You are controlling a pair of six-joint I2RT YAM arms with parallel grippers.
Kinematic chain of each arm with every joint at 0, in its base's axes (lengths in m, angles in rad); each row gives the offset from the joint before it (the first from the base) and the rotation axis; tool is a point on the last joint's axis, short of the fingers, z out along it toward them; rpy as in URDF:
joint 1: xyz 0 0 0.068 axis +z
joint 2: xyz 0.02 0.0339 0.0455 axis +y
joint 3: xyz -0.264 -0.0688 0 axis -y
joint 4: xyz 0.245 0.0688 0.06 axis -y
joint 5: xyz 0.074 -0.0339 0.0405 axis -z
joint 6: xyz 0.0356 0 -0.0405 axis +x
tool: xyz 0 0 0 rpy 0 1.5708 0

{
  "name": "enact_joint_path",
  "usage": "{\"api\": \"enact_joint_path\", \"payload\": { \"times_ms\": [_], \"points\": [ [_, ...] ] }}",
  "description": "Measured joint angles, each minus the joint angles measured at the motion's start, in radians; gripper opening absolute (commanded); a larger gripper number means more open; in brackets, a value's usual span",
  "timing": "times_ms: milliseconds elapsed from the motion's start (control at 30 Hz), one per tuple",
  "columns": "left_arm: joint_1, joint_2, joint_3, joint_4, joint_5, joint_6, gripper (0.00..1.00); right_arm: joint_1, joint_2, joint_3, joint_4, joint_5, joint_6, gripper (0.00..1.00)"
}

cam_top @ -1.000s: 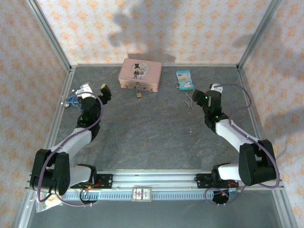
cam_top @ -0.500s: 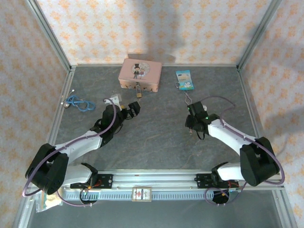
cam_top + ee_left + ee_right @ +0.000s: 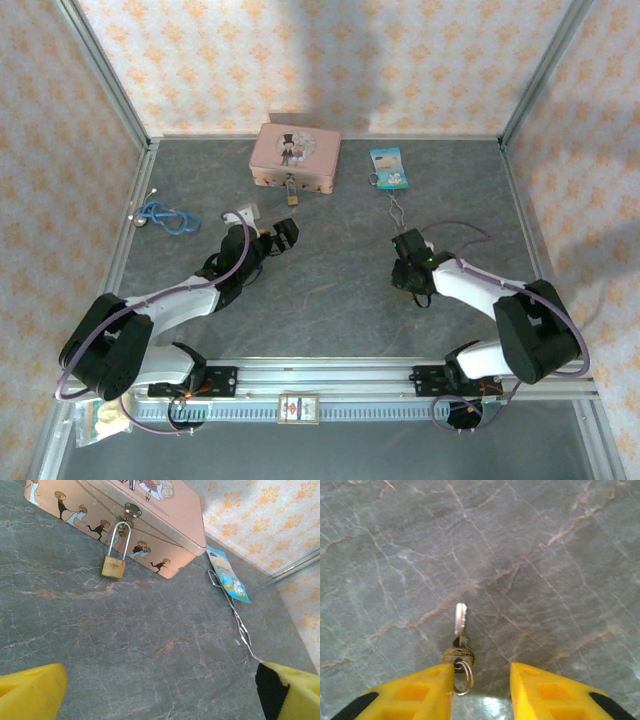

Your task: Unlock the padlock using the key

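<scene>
Right arm: my right gripper point(image 3: 482, 680) is low over the grey marbled table point(image 3: 330, 300), pointing down at the key point(image 3: 460, 637). The jaws are partly open, with bare table showing between them. The key lies flat with its silver blade pointing away from me. Its brass head and small key ring point(image 3: 465, 676) sit against the inner edge of one finger point(image 3: 427, 687), the one on the left of the wrist view. The other finger stands clear of it, so nothing is clamped (contact on one side only).

Left arm: my left gripper point(image 3: 160, 695) is spread wide with nothing between the jaws. It reaches out over the table on the left side point(image 3: 283, 236), tilted toward the far end.

Beyond it is the padlock point(image 3: 113, 566), small and brass. It hangs by its thin silver shackle from the hasp point(image 3: 131, 511) on the front of the pink tin point(image 3: 170, 515), and its body rests on the table just in front of the tin wall. The shackle looks closed. In the top view the padlock point(image 3: 292, 199) is close to the left gripper and well apart only from the right one.

To the right of the tin lies a blue tag point(image 3: 389, 167), with a thin silver chain or wire point(image 3: 240, 625) trailing from it toward me. A blue cord point(image 3: 165, 215) is coiled near the left edge.
</scene>
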Motion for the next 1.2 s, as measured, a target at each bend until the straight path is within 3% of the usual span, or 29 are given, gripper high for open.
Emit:
{"api": "enact_joint_path", "payload": {
  "times_ms": [133,333,533,900,1200],
  "points": [
    [0.0,-0.012,-0.012,0.001,0.0,0.0,0.97,0.0,0.016,-0.003,0.032,-0.001,0.002,0.22],
    [0.0,-0.029,-0.012,0.003,0.0,-0.008,0.97,0.0,0.019,-0.003,0.026,0.021,-0.013,0.0],
    [0.0,-0.052,-0.016,0.026,0.01,-0.067,0.97,0.0,0.005,0.012,0.052,-0.031,-0.097,0.0],
    [-0.087,-0.06,-0.073,0.218,0.069,-0.308,0.93,0.0,-0.104,0.087,0.219,-0.469,-0.28,0.0],
    [-0.155,-0.01,-0.072,0.36,0.105,-0.395,0.76,0.0,-0.101,0.087,0.39,-0.823,-0.294,0.0]
  ]
}}
